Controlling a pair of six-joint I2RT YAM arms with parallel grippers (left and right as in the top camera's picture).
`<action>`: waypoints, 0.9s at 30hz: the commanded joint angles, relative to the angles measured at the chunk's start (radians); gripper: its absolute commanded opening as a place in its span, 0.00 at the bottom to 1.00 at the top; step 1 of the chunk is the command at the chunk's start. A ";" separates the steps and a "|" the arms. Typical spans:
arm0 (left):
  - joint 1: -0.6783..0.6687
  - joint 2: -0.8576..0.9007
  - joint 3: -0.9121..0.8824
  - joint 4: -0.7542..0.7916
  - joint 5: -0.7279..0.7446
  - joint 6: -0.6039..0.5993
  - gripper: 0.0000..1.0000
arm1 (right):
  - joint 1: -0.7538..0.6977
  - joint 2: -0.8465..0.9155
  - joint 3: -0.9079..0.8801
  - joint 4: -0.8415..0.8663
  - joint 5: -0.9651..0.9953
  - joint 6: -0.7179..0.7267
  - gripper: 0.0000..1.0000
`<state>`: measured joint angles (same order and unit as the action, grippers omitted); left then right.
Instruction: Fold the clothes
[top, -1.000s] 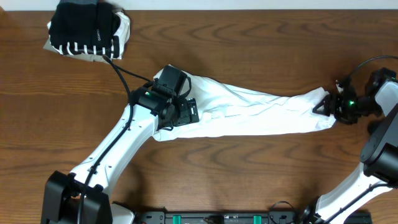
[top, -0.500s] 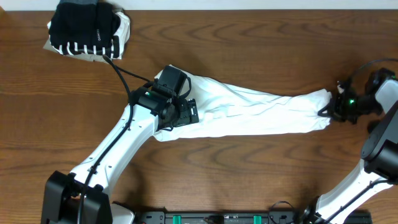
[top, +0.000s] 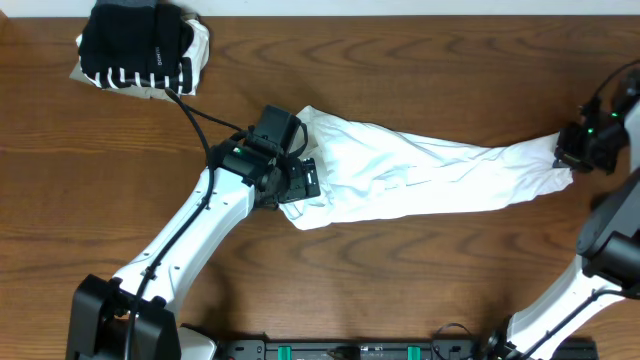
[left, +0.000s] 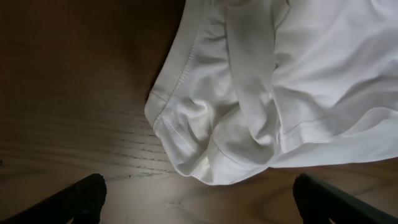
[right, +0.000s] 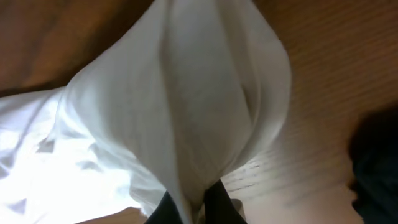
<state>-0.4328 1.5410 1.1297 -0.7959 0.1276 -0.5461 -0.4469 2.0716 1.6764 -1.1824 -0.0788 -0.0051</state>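
Nearest the robot, the bare brown wooden table (top: 400, 290) shows between the two arm bases. Just beyond, across the middle of the table, the large white cotton T-shirt (top: 420, 175) lies drawn out in a long, rumpled band from left to right.

At its left end the left gripper (top: 302, 184) hovers with its jaws spread wide and nothing between them. Its wrist view shows the bunched hem and a stitched seam resting on the wood just below. At the right end the right gripper (right: 191, 208) is clamped on a gathered pinch of the fabric, which fans out from the fingers in smooth folds.

The shirt looks light, limp and not at all fragile. It will likely sag, bunch and slide easily over the wood, so one held end will not control the rest. The stitched hem corner under the left gripper seems the best hold, since doubled cloth gives a firmer bite.

Farthest off, in the far left corner and well apart, sits a folded pile of black, white-striped and pale garments (top: 140, 45).
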 joint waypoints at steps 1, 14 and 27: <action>0.002 -0.005 -0.013 0.000 0.000 -0.013 0.98 | 0.096 0.002 0.012 -0.007 0.105 0.058 0.01; 0.002 -0.005 -0.013 -0.021 0.000 -0.012 0.98 | 0.359 0.003 -0.031 -0.031 0.214 0.080 0.01; 0.002 -0.005 -0.013 -0.024 0.000 -0.013 0.98 | 0.402 0.003 -0.064 -0.132 0.176 0.135 0.01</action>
<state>-0.4328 1.5410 1.1294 -0.8146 0.1280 -0.5495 -0.0628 2.0716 1.6203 -1.3056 0.1154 0.0994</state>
